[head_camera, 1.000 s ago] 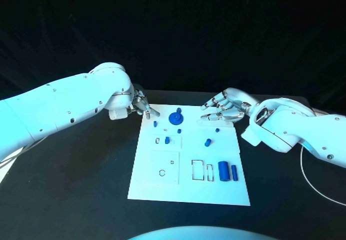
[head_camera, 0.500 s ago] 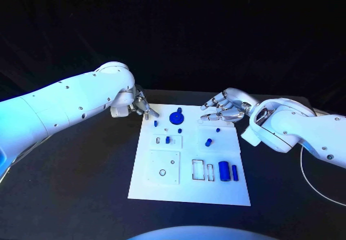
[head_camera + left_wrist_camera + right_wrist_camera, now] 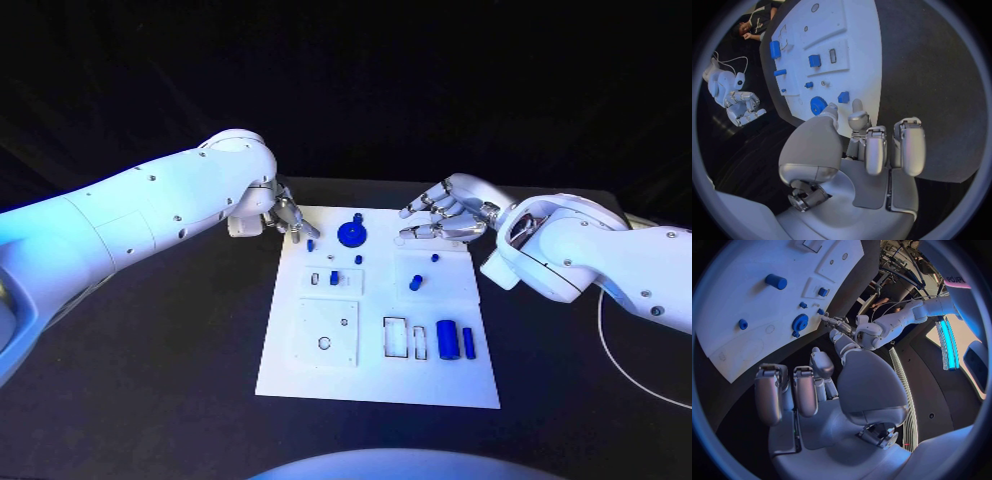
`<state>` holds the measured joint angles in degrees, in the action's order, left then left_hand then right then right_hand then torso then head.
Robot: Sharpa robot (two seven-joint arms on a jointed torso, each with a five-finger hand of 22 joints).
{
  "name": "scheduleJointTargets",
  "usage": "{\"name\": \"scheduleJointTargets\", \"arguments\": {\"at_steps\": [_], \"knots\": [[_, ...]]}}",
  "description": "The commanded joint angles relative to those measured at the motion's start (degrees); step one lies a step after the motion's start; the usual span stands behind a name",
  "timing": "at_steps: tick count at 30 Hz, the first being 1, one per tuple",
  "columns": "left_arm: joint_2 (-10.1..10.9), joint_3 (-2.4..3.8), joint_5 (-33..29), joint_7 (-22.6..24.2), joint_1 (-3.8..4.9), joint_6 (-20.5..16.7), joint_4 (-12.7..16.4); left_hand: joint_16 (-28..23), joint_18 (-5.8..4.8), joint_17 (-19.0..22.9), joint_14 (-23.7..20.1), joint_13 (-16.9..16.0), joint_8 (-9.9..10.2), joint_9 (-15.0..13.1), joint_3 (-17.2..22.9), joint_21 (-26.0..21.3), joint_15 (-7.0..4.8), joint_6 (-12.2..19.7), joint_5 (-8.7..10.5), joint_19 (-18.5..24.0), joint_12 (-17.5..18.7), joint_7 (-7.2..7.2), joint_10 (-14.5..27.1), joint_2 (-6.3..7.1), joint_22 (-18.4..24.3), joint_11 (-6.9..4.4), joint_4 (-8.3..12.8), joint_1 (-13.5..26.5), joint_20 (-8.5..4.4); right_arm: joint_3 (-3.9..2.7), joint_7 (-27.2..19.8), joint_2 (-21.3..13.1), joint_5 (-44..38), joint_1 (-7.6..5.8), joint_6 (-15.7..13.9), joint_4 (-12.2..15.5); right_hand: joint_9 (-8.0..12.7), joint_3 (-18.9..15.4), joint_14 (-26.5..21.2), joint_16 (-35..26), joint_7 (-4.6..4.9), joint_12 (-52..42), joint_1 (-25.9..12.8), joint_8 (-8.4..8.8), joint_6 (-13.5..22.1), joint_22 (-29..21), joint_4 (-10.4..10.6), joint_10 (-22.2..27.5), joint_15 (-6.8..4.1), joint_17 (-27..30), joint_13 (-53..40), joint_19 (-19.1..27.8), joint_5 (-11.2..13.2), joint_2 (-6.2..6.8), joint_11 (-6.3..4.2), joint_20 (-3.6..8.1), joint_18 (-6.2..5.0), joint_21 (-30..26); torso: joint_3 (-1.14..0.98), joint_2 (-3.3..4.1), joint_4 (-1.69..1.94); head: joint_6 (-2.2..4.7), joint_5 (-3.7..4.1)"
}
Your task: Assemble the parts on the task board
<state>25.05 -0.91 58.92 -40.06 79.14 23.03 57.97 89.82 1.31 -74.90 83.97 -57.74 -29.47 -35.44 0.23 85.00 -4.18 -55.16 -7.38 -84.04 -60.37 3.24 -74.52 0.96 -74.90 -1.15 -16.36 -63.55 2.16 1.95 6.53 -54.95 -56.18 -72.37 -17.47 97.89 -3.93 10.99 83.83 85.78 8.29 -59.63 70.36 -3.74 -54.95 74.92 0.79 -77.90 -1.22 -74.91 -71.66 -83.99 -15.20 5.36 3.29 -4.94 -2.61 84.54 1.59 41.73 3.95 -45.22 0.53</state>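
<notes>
Head view, board: white board (image 3: pixel 378 385) lies mid-frame on the black desk (image 3: pixel 159 380), long axis running up the frame.
Head view, parts: blue gear (image 3: pixel 351 236) near the top edge; small blue piece (image 3: pixel 310 244) just left of it; small square block (image 3: pixel 335 279) and a peg (image 3: pixel 415 284) mid-board; two long blue bars (image 3: pixel 456 341) at lower right, beside empty rectangular slots.
Head view, left hand: left hand (image 3: pixel 283 217) sits at the board's upper-left corner, fingertips pointing toward the small blue piece; contact cannot be told.
Head view, right hand: right hand (image 3: pixel 444 215) hovers over the upper-right corner, fingers curled, nothing visible in them.
Left wrist view, hand: left hand (image 3: pixel 861 145) nearly closed, grasping nothing; thumb and one finger reach toward the board edge.
Left wrist view, parts: gear (image 3: pixel 818 105) and small blue piece (image 3: pixel 843 97) lie just beyond the fingertips; the piece looks apart from them, though narrowly.
Right wrist view, hand: right hand (image 3: pixel 817 390) empty, fingers bent inward over the palm, well clear of the board (image 3: pixel 748 315).
Right wrist view, parts: gear (image 3: pixel 799 322) in mid-frame; the left hand appears beside it.
Judgement, step: likely a pick of the small piece by the left hand.
Judgement, technique: bring thumb and finger down on opposite faces of the piece, close squarely, avoid nudging the gear, keep the right hand clear.
</notes>
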Motion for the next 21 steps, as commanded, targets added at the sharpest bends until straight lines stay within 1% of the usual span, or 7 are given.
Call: {"name": "scheduleJointTargets", "arguments": {"at_steps": [1,8,11,21], "knots": [[-0.52,-0.04,0.21,-0.21,-0.23,1.09,-0.40,0.18,0.08,-15.10,6.03,-0.01,-0.29,-0.17,-0.45,0.21,-0.32,0.06,0.17,-3.63,-0.23,-0.37,-0.28,-0.49,-10.59,0.00,0.03,-0.25,-0.32,0.00,-0.49,0.10,-0.12,0.04,0.75,0.00,-0.04,-0.45,4.38,-0.33,0.12,0.30,-0.03,-0.11,-0.26,3.35,-0.04,0.42,0.14,-6.80,0.06,-0.26,-0.37,-0.49,-0.06,-0.01,0.08,-0.20,0.01,-0.01,-0.01,-0.17,-0.09],[-1.14,-0.11,0.21,0.09,-0.46,0.97,-0.88,0.18,0.07,-15.10,6.03,-0.03,-0.56,-0.51,-0.61,0.24,-0.36,0.25,0.14,-3.65,-0.36,-0.41,-0.32,-0.86,-10.64,-0.04,0.18,-0.90,-0.38,0.00,-0.51,0.29,-0.12,0.08,0.85,-0.11,-0.04,-0.45,4.38,-0.33,0.12,0.30,-0.03,-0.11,-0.26,3.35,-0.04,0.42,0.14,-6.80,0.06,-0.26,-0.37,-0.49,-0.06,-0.01,0.08,-0.20,0.00,-0.02,0.00,-0.24,0.00],[-1.34,-0.12,0.21,-0.02,-0.50,0.84,-1.12,0.18,0.07,-15.10,6.03,0.05,-0.80,-0.81,-0.66,0.22,-0.39,0.39,0.10,-3.65,-0.38,-0.44,-0.31,-1.25,-10.63,-0.07,0.33,-1.55,-0.42,0.00,-0.52,0.38,-0.12,0.17,0.86,-0.14,-0.04,-0.45,4.38,-0.33,0.12,0.30,-0.03,-0.11,-0.26,3.35,-0.04,0.42,0.14,-6.80,0.06,-0.26,-0.37,-0.49,-0.06,-0.01,0.08,-0.20,0.00,-0.04,0.07,-0.22,0.21],[-1.78,-0.18,0.21,0.04,-0.52,1.19,-1.33,0.18,0.07,-15.10,6.03,0.11,-1.14,-1.25,-0.76,0.22,-0.42,0.60,0.07,-3.66,-0.46,-0.48,-0.31,-1.62,-10.66,-0.11,0.67,-2.62,-0.46,0.00,-0.54,0.57,-0.12,0.27,0.92,-0.21,-0.03,-0.49,4.37,-0.35,0.12,0.19,0.11,-0.11,-0.27,3.34,-0.03,0.40,0.13,-6.78,0.01,-0.26,-0.53,-0.60,-0.06,0.00,0.08,-0.22,0.00,-0.06,0.01,-0.41,0.05]]}}
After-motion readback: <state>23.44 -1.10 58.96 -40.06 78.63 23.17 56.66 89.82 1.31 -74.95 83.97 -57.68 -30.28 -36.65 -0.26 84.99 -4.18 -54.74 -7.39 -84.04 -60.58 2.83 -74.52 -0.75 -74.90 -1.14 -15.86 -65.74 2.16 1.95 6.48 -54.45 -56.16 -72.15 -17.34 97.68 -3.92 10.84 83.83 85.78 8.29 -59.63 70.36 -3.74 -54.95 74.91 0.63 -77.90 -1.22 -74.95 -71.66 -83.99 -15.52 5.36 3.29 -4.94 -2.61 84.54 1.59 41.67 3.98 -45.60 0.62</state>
